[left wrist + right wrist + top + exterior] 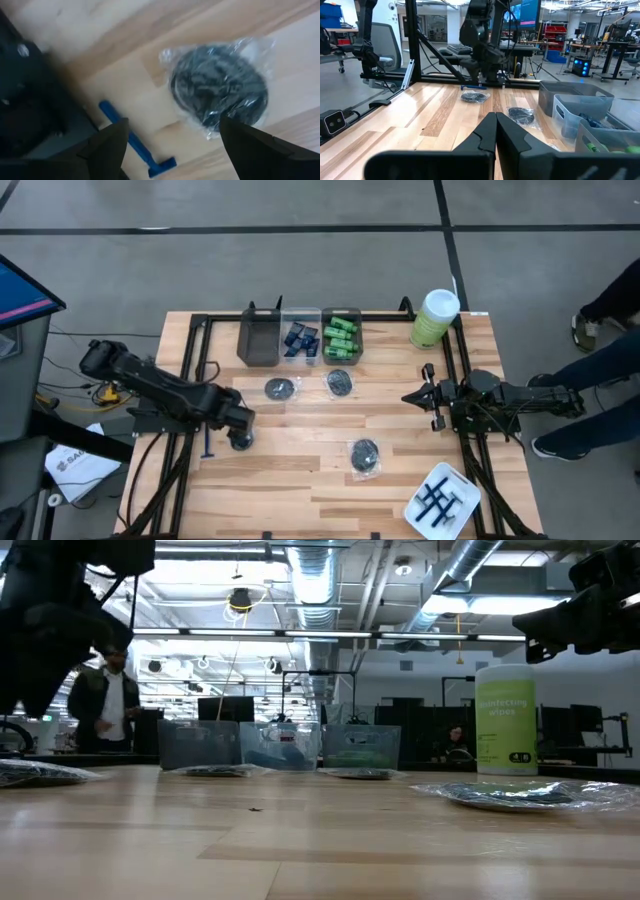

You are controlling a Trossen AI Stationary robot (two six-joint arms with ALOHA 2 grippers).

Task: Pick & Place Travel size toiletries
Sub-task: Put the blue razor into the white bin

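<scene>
A round dark grey crinkly packet (pixel 220 90) in clear wrap lies on the wood, just beyond my left gripper (pixel 174 122), which hovers open above it. A thin blue razor (pixel 137 147) lies beside that packet, near the table's left rail (pixel 208 442). In the high view the left gripper (pixel 240 435) is at the front left. Three more packets (pixel 280 388) (pixel 340 383) (pixel 364 455) lie spread over the middle. My right gripper (pixel 425 397) waits shut at the right side, holding nothing, its fingers (pixel 495 135) pressed together.
Three bins stand at the back: a dark grey one (pixel 258 338), a clear one with navy tubes (pixel 300 338), one with green bottles (pixel 341 338). A tall green canister (pixel 435 317) stands back right. A white tray (pixel 462 510) with razors sits front right. A person's legs show at the right.
</scene>
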